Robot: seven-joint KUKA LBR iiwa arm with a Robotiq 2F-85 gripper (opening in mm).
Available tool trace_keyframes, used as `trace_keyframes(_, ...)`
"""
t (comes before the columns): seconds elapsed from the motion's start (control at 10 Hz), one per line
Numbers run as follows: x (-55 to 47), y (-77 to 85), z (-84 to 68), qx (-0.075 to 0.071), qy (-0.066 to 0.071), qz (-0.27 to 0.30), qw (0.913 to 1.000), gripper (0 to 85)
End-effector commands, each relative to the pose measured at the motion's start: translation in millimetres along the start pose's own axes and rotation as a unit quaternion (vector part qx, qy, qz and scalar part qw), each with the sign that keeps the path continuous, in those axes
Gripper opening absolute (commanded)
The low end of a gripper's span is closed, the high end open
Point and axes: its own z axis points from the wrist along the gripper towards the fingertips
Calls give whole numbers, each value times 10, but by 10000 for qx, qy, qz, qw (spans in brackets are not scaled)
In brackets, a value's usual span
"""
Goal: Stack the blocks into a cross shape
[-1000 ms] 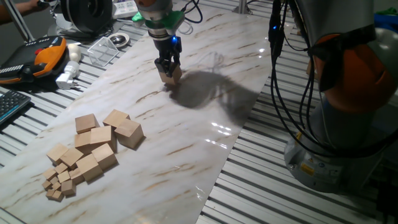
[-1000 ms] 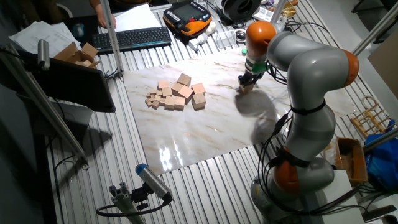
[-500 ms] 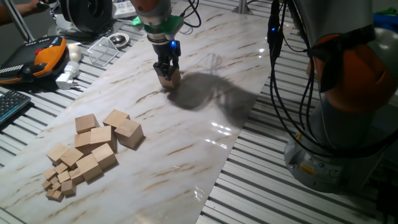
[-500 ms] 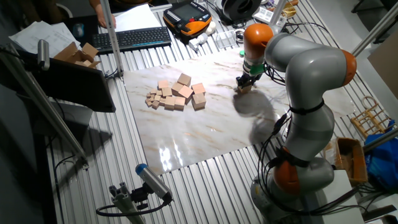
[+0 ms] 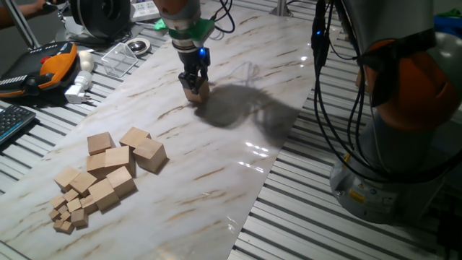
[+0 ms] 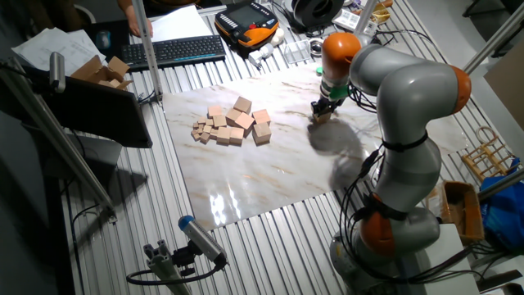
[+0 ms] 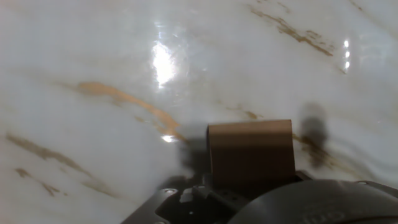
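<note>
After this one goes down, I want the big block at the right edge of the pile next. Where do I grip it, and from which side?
Come straight down on the big block and pinch two opposite vertical faces. Its right and front faces look open to the marble slab, while its left side sits close against neighbouring blocks. So probably close along the front-back axis, where both fingers should find room. The gripper holds another block.
</note>
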Motion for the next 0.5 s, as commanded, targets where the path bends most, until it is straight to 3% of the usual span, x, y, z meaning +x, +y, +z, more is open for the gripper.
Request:
trace_keyframes(0.0,0,0,0,0,-7,21,10000,510)
trace_keyframes(0.1,-1,0,-1,-23,-7,44,10000,680)
trace_keyframes(0.4,-11,2,-21,-138,-3,73,9999,680)
